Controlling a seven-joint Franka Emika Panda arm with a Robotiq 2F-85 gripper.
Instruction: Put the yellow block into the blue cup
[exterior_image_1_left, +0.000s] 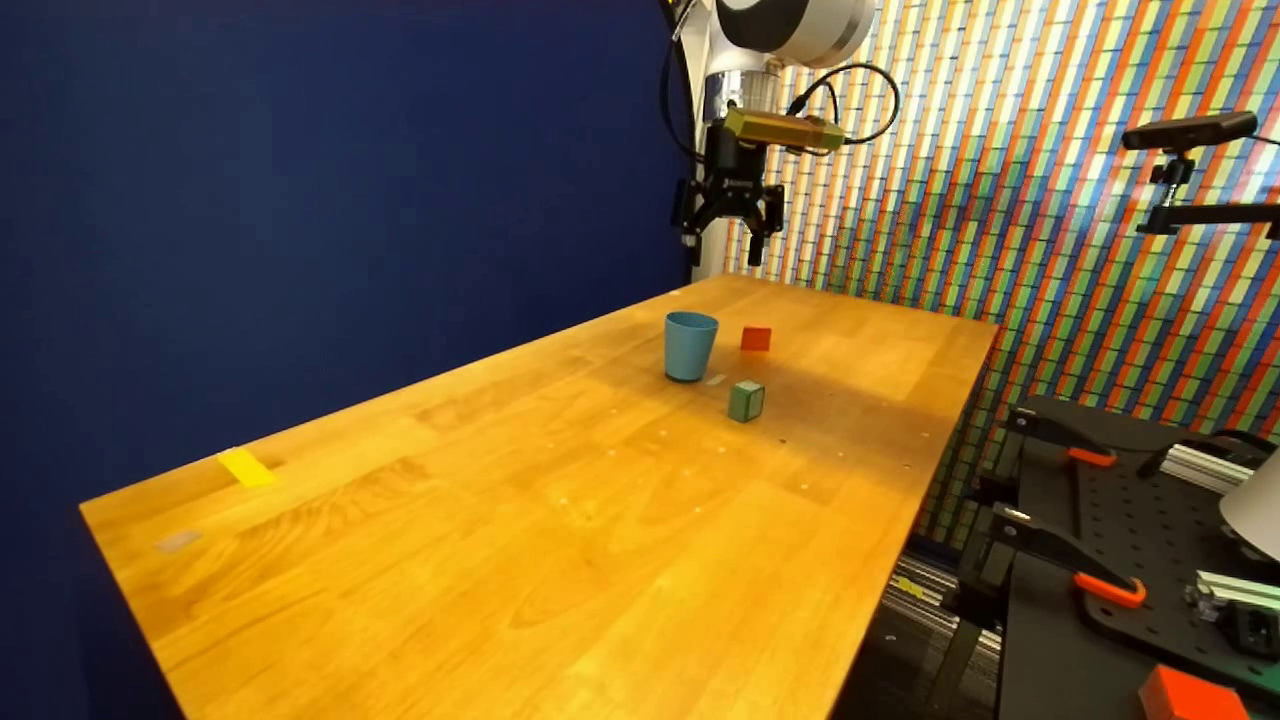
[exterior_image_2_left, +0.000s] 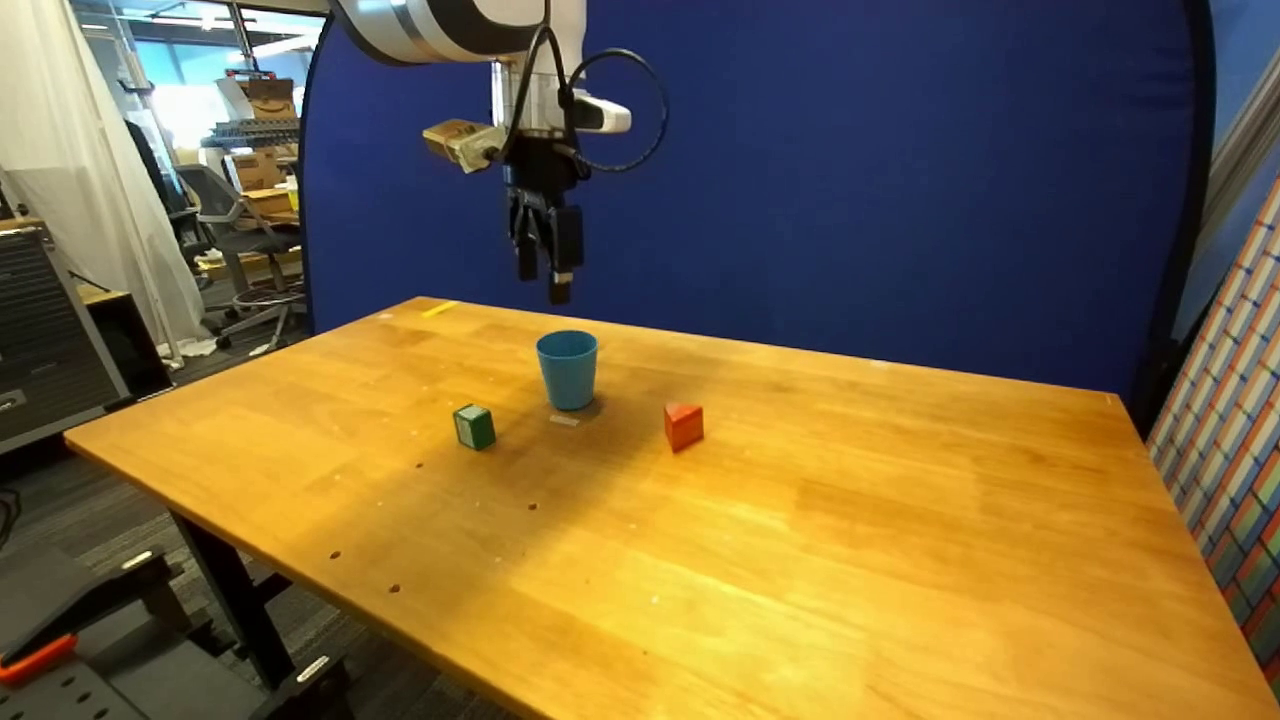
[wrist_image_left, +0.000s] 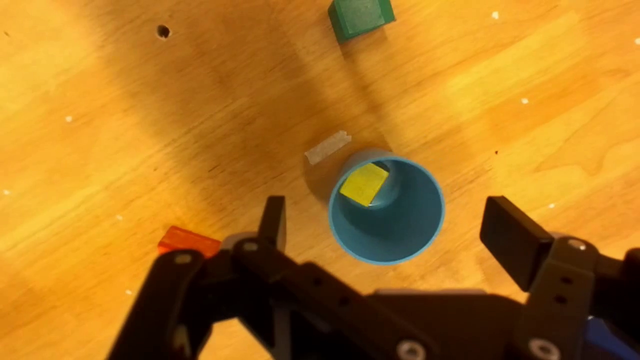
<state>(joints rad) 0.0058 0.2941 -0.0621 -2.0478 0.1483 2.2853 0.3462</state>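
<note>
The yellow block (wrist_image_left: 364, 184) lies inside the blue cup (wrist_image_left: 395, 230), against one side near the bottom, as the wrist view shows. The cup's walls hide the block in both exterior views. The cup stands upright on the table in both exterior views (exterior_image_1_left: 690, 347) (exterior_image_2_left: 569, 372). My gripper (wrist_image_left: 384, 222) is open and empty, with its fingers wide apart. It hangs well above the table over the cup area, touching nothing, in both exterior views (exterior_image_1_left: 725, 252) (exterior_image_2_left: 545, 278).
A green block (exterior_image_1_left: 746, 401) and a red block (exterior_image_2_left: 684, 426) stand near the cup on the wooden table (exterior_image_1_left: 520, 560). A flat yellow tape strip (exterior_image_1_left: 246, 467) lies near the table's edge. A blue screen (exterior_image_2_left: 850, 180) rises behind the table.
</note>
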